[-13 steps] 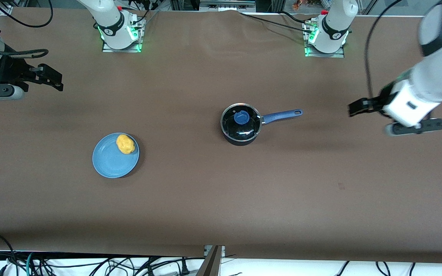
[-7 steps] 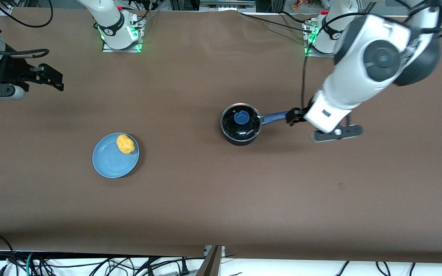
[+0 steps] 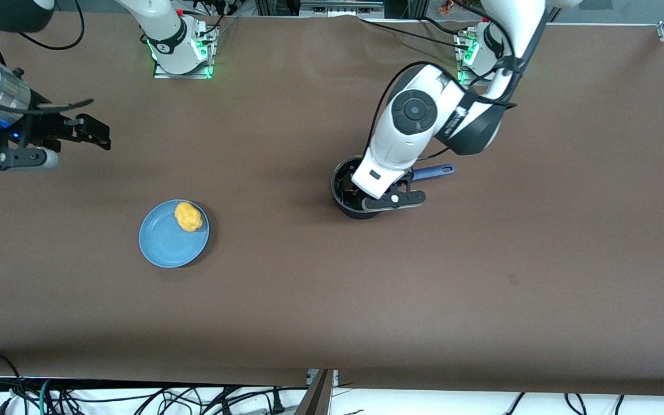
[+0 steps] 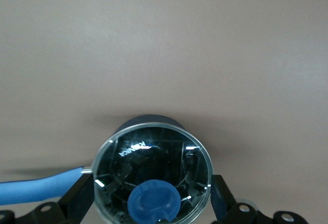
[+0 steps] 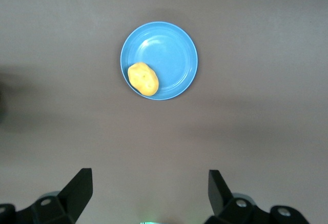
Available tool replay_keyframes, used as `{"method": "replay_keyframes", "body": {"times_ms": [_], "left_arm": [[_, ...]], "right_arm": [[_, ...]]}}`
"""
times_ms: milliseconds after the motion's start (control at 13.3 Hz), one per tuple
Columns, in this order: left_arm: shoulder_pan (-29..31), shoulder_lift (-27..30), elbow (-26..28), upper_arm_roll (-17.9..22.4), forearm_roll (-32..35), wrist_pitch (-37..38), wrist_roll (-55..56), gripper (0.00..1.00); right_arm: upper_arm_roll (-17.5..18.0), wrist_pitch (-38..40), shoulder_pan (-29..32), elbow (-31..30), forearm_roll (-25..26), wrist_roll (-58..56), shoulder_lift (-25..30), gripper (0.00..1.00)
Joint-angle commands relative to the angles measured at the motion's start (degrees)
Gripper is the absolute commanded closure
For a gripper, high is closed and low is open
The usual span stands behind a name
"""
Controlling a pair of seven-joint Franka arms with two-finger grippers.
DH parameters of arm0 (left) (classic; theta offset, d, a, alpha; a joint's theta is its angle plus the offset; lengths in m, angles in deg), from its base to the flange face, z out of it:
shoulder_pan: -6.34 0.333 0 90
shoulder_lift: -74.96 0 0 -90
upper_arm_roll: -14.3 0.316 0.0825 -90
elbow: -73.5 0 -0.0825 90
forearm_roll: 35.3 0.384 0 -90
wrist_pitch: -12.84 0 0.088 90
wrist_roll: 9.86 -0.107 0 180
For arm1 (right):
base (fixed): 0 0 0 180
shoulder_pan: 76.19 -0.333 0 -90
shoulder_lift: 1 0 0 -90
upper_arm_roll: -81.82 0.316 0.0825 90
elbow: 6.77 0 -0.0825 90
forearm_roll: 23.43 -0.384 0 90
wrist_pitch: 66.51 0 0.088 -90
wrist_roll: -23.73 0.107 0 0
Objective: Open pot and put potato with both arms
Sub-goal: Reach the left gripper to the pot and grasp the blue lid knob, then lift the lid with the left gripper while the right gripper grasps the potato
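At the right arm's end of the table your right gripper (image 3: 93,131) hangs in the air with its fingers (image 5: 77,188) spread wide and nothing between them; this arm is edging toward the plate. In the right wrist view the blue plate (image 5: 174,55) lies well ahead of those fingertips, centred on the gap between them. The potato (image 3: 188,216) sits on the plate, close to its rim on the side toward the robots' bases and toward the pot.

Next comes the pot (image 3: 344,190), roughly mid-table, with its blue handle (image 3: 433,170) pointing toward the left arm's end. The glass lid (image 4: 154,175) is on the pot, so the opening step is the one in hand and nothing is lifted yet.

Your left gripper (image 3: 366,196) is over the pot. In the left wrist view its fingers (image 4: 77,203) are released and stand one on each side of the lid, outside its rim. The blue knob (image 4: 154,203) lies between them, close to the middle of the gap; I cannot tell whether the pads have reached the knob's height.

I judge the next move to be yours on the left arm: bring the fingers level with the knob, keep it centred, then clench on it and lift straight up so the lid clears the rim without dragging the pot. Only once the pot stands open does the right arm need to go down over the potato.
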Motion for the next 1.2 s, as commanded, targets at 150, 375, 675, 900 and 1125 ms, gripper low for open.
{"method": "replay_keyframes", "body": {"times_ms": [150, 375, 675, 900, 1125], "left_arm": [[-0.7, 1.9, 7.9, -2.2, 3.8, -5.4, 3.4, 0.00], [-0.8, 1.8, 10.6, -4.2, 5.9, -8.5, 7.3, 0.00], [-0.7, 1.8, 12.4, -5.2, 7.8, -8.6, 7.6, 0.00], [-0.7, 1.6, 12.4, -5.2, 7.8, -9.3, 7.6, 0.00], [-0.6, 0.7, 12.1, -5.2, 9.9, -9.9, 7.6, 0.00]], "right_arm": [[0.2, 2.5, -0.3, 2.0, -1.7, -2.8, -9.4, 0.00], [0.0, 2.4, 0.2, 1.9, -5.2, -5.7, -9.1, 0.00], [0.0, 1.5, 0.2, 1.9, -5.1, -5.7, -9.1, 0.00], [0.0, 0.7, 0.2, 1.4, -5.1, -5.9, -9.0, 0.00], [0.3, -3.1, 0.1, -4.4, -5.2, -10.9, -7.8, 0.00]]}}
